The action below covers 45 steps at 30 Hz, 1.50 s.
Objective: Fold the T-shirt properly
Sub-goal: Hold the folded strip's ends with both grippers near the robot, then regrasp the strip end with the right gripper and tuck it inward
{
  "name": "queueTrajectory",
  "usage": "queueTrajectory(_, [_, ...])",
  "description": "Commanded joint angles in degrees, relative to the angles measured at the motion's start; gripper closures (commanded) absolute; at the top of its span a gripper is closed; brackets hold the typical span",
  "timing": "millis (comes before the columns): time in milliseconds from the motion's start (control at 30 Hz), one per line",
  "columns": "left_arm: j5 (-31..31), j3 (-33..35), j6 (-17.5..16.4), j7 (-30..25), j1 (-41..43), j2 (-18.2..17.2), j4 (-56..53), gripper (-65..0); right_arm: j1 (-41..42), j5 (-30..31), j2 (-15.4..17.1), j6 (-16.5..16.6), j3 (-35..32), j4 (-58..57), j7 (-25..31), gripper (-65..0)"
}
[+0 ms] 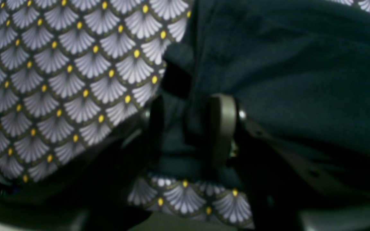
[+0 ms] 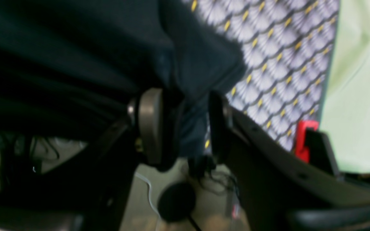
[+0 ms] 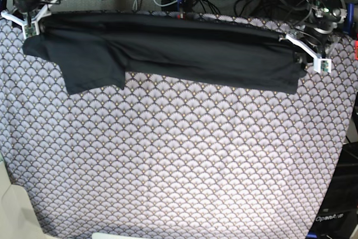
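Cloth of the T-shirt [image 3: 168, 48] is stretched along the bench [image 3: 179, 155] far edge for a straight fold; left claw [image 1: 189, 131] stands parted over one end, right claw [image 2: 185, 125] stands parted around the other.

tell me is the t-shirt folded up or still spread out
Partly folded: the T-shirt lies as one long doubled band across the far edge, one sleeve sticking out, not a compact stack.

T-shirt [image 3: 168, 54] on patterned tablecloth [image 3: 179, 160]
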Motion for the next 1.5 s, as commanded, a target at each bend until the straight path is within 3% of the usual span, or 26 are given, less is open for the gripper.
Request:
queueTrajectory(0, [-0.4,-0.1,0.2,-1.2,-0.2,-0.6,1.1,-23.5,-0.4,1.2,0.6,-0.6,0.4,1.7,0.9,-24.1])
queueTrajectory(333, [-0.4,-0.1,0.2,-1.2,-0.2,-0.6,1.1,-23.5,-3.2,4.8,-1.5,-0.6,-6.3,6.5,0.6,-24.1])
queueTrajectory(800, [-0.4,-0.2,0.2,-1.1,-0.1,-0.6,1.7,-23.5,1.5,4.4,-0.8,-0.6,-6.3,8.5,0.3,-24.1])
queueTrajectory(967, [-0.4,-0.2,0.2,-1.1,-0.1,-0.5,1.7,-23.5,9.0,4.4,3.1,-0.6,-9.0,8.3,-10.1,-24.1])
queueTrajectory(1133, [-0.4,-0.2,0.2,-0.8,-0.1,-0.5,1.7,-23.5,17.2,4.8,8.3,-0.6,-17.8,7.7,-24.6,-24.1])
queueTrajectory(1333, [-0.4,-1.8,0.2,-1.0,-0.1,0.8,2.6,-23.5,24.5,4.9,8.4,-0.6,-22.6,4.3,-32.4,-24.3])
queueTrajectory(1467, [-0.4,-3.1,0.1,-1.0,-0.2,2.2,4.8,-23.5,28.1,7.9,8.4,-0.6,-23.1,-2.3,-34.4,-29.4])
